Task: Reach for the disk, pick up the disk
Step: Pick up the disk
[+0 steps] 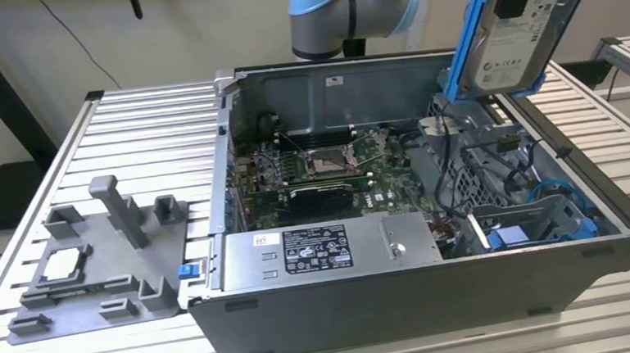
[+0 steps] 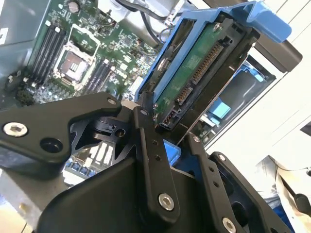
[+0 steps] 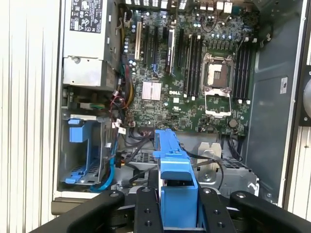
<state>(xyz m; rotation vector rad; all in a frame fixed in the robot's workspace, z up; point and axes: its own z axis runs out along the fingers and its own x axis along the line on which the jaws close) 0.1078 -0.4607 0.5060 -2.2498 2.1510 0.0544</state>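
Disk (image 1: 520,37) aloft, clamped between black fingers (image 2: 150,160)

Held: my black metal gripper (image 2: 167,141) is clamped on the flat silver-grey hard disk (image 2: 201,73) in its blue plastic bracket (image 2: 262,24).
Grip: my black fingers (image 2: 146,145) press the disk's upper end, one on each side.
Facing me: the disk's green circuit board and black connector strip.
Beyond my fingers: green motherboard (image 2: 82,53) with square silver processor socket (image 2: 73,60), well apart from the disk.
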